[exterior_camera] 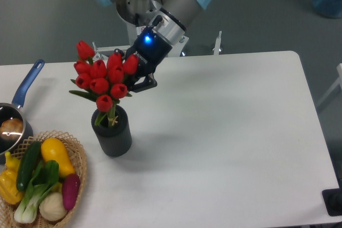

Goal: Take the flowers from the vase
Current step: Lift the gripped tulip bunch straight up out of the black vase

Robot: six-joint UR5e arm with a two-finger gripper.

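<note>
White table (230, 121), flowers (101, 78) in pincer (131, 81), above vase (112, 132)

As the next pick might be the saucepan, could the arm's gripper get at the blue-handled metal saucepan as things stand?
Probably not yet: the gripper seems shut on the red tulip bunch, stems in the dark grey vase. The saucepan's handle lies unobstructed.

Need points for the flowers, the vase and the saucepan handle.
flowers (101, 76), fixed camera, on a red bloom mid-bunch.
vase (113, 140), fixed camera, on the dark grey outer wall.
saucepan handle (28, 84), fixed camera, midway along the blue handle.
</note>
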